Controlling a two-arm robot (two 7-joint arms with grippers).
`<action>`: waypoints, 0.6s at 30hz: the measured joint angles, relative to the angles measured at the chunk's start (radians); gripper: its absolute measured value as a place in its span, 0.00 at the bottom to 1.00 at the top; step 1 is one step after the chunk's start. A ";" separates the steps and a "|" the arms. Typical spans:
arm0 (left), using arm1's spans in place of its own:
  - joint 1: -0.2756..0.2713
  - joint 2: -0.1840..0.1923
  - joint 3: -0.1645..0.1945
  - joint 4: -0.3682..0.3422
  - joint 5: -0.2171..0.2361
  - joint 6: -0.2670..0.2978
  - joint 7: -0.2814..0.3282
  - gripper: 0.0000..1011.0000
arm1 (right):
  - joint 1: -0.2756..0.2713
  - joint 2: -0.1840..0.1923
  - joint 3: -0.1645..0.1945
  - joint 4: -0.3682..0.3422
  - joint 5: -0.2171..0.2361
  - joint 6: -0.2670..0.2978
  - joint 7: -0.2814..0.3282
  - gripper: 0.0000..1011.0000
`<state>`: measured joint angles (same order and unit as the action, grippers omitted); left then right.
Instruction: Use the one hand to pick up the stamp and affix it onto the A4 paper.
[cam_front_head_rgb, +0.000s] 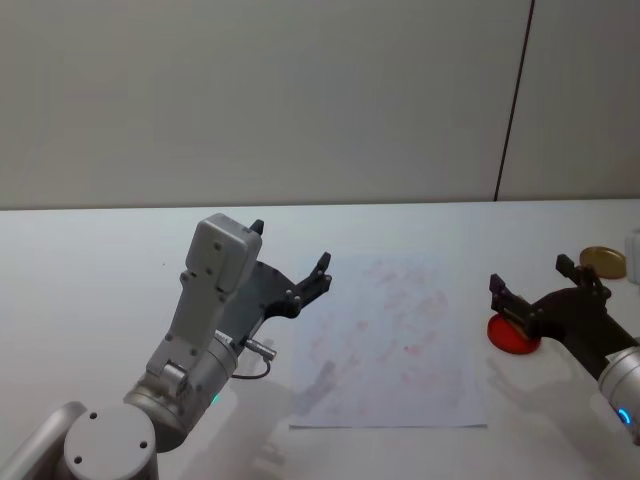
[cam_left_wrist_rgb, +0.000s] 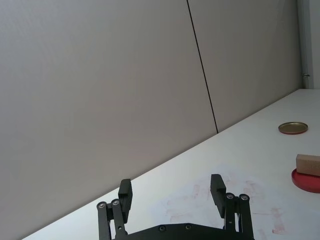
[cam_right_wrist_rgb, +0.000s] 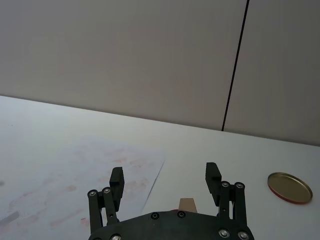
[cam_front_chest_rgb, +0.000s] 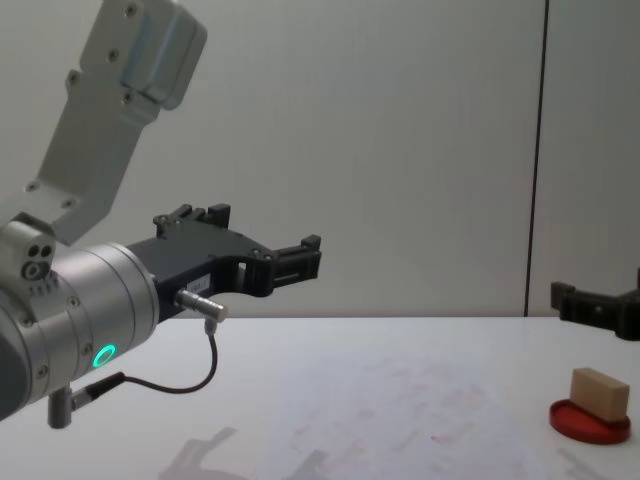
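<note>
Plain grey wall (cam_front_head_rgb: 250, 100) with one dark seam running down it, and a white table (cam_front_head_rgb: 100, 260) in front, so nothing fancy.

The stamp (cam_front_chest_rgb: 599, 393) is a small light-tan wooden block with plain faces and no visible markings. It's sitting on top of a flat round red pad (cam_front_chest_rgb: 590, 422), off to the right, and the pad is just beside the right edge of the paper (cam_front_head_rgb: 390, 340). From the chest view you get the block side-on, with the pad's rim poking out underneath it.

The paper is a white sheet lying flat mid-table and is pretty hard to tell apart from the tabletop. It's covered in faint pink-red smudges. A little round gold lid (cam_front_head_rgb: 603, 262) lies on the table further back, well apart from the pad.

The right hand (cam_front_head_rgb: 531, 273) hovers over the pad and stamp with its black fingers spread wide, holding nothing. In the chest view there's a clear gap between it and the block. In its own wrist view, the top of the block peeks up roughly between the two fingers.

The left hand (cam_front_head_rgb: 290, 245) is up in the air by the paper's left side, fingers also spread, nothing in it.
</note>
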<state>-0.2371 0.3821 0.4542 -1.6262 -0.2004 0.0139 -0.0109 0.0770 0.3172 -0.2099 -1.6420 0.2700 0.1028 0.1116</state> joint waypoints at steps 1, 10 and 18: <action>0.000 0.000 0.000 0.000 0.000 0.000 0.000 0.98 | 0.005 -0.001 0.001 0.006 0.001 0.005 0.002 0.99; 0.000 0.000 0.000 0.000 0.000 0.000 0.000 0.98 | 0.055 -0.013 0.011 0.077 0.027 0.064 0.019 0.99; 0.000 0.000 0.000 0.000 0.000 0.000 0.000 0.98 | 0.084 -0.021 0.020 0.129 0.057 0.115 0.029 0.99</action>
<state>-0.2371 0.3821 0.4542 -1.6262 -0.2004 0.0139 -0.0109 0.1612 0.2963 -0.1898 -1.5127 0.3268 0.2177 0.1403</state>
